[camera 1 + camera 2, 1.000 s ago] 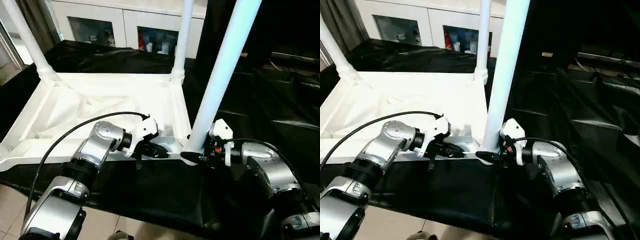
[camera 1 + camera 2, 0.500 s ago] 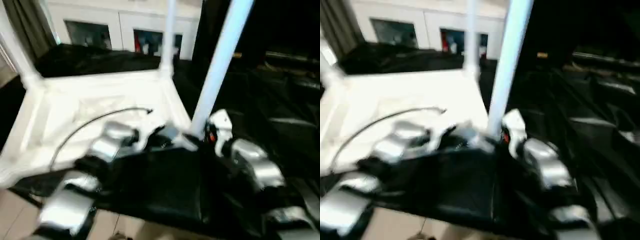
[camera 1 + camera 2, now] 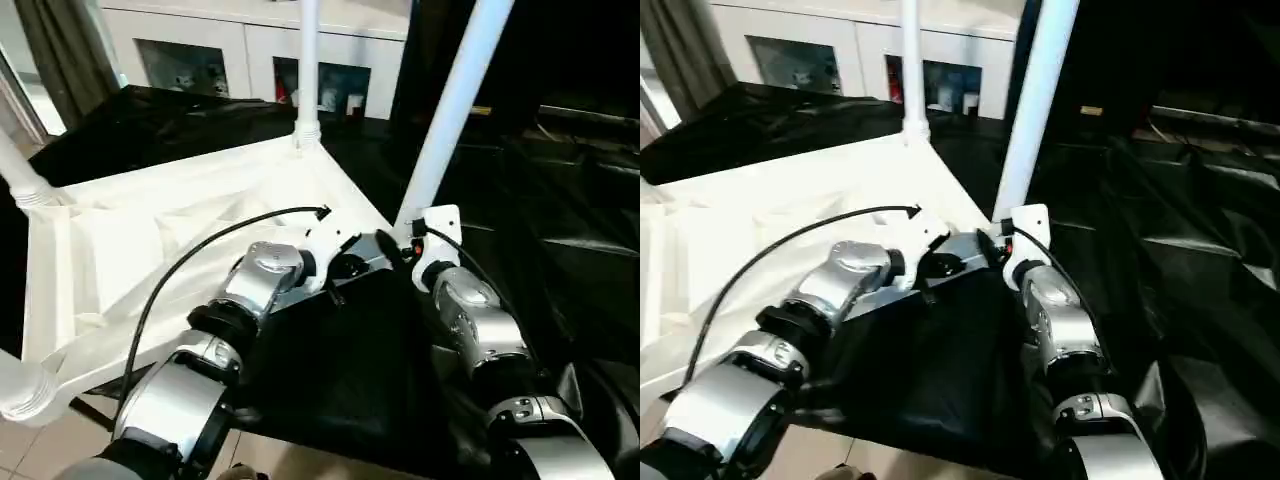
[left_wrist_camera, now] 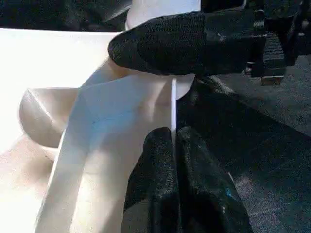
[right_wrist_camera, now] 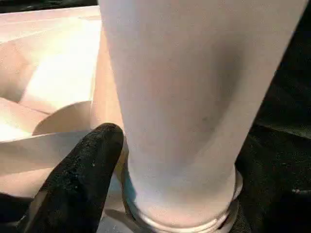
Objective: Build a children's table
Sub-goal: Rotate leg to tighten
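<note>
No legible writing, white table point(image 3: 150, 215), legs point(image 3: 455, 105)

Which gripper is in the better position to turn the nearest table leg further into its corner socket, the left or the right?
The right gripper, probably. Its fingers are at the base of the nearest leg, beside the socket. The left gripper is shut on the thin rim of the tabletop, so it is better used to steady it.

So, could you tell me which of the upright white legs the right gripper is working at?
The near-corner leg, the one closest to the robot; the right gripper sits at its base, while the other legs stand at the tabletop's other corners.
</note>
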